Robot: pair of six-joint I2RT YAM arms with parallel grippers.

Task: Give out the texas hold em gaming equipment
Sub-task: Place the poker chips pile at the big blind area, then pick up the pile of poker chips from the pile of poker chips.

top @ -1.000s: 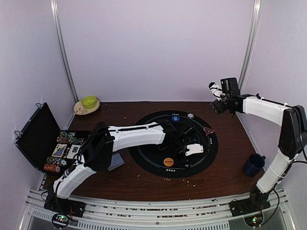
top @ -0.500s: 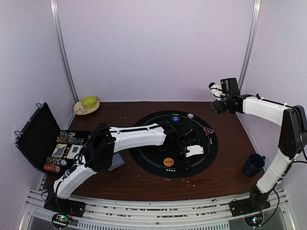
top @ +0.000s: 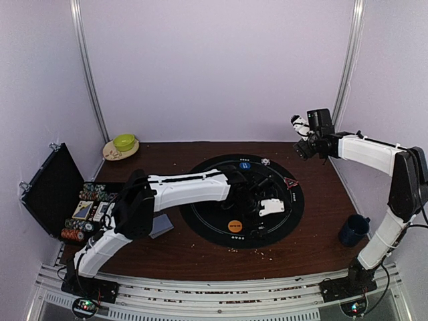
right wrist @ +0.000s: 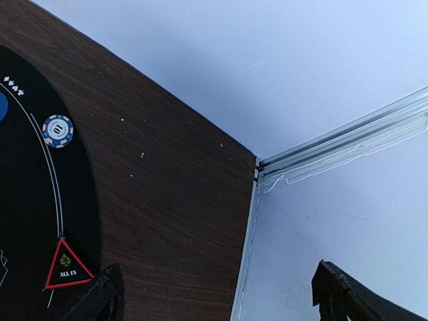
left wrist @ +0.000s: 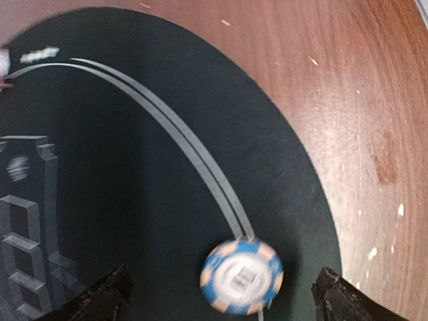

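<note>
Left tool (left wrist: 224, 299) hung over the black mat (left wrist: 134, 167), fingers wide apart, nothing in them. The blue striped chip (left wrist: 242, 275) lay flat on the mat's rim line, low in the wrist frame between the two fingertips, not touched as far as I could tell. The overhead shot had it hidden under the left tool.

My read: this was the chip-placing step, either just set down or about to be grabbed, couldn't tell which. If it was placed, the next move called for lifting clear without clipping it, then swinging back to the chip case (top: 47, 190) at the left of the frame.

Versus half a second earlier, the left arm had crept slightly up the frame. The right tool (right wrist: 221, 297) hadn't budged: fingers apart, empty, high over the desk's (top: 200, 257) upper right corner. Orange disc (top: 235, 225) sat in the same spot.
</note>
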